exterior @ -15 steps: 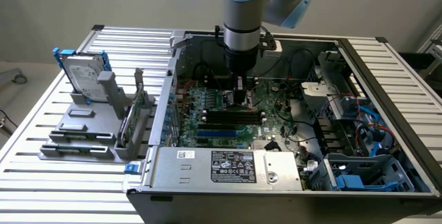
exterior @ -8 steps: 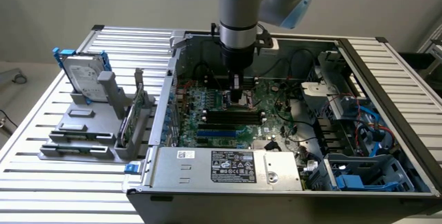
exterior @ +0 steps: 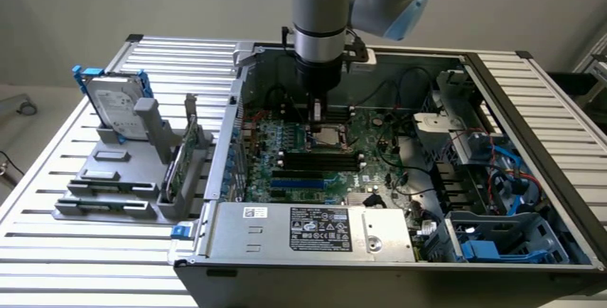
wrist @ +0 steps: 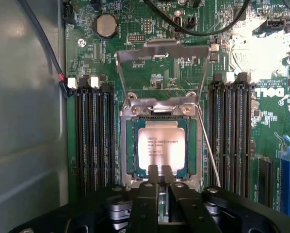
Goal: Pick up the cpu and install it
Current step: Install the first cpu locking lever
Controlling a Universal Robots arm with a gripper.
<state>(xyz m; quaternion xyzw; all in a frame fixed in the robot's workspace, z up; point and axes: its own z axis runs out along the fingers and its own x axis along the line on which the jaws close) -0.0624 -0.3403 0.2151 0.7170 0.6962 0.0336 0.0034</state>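
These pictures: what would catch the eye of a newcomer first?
First, the shiny silver cpu, lying in its socket on the green motherboard with the metal retention frame swung up. The hand sits at the cpu's edge. In the exterior view, the arm reaches down into the open computer case.

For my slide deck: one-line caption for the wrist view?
Gripper at the edge of the cpu lying in the motherboard socket, retention frame raised.

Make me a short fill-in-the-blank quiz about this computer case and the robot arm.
1. The cpu lies in its ___ on the green motherboard.
2. The metal frame above the cpu is flipped ___.
3. The gripper hangs at the edge of the ___.
4. The hard drive stands ___ the case.

Missing words: socket; open; cpu; outside
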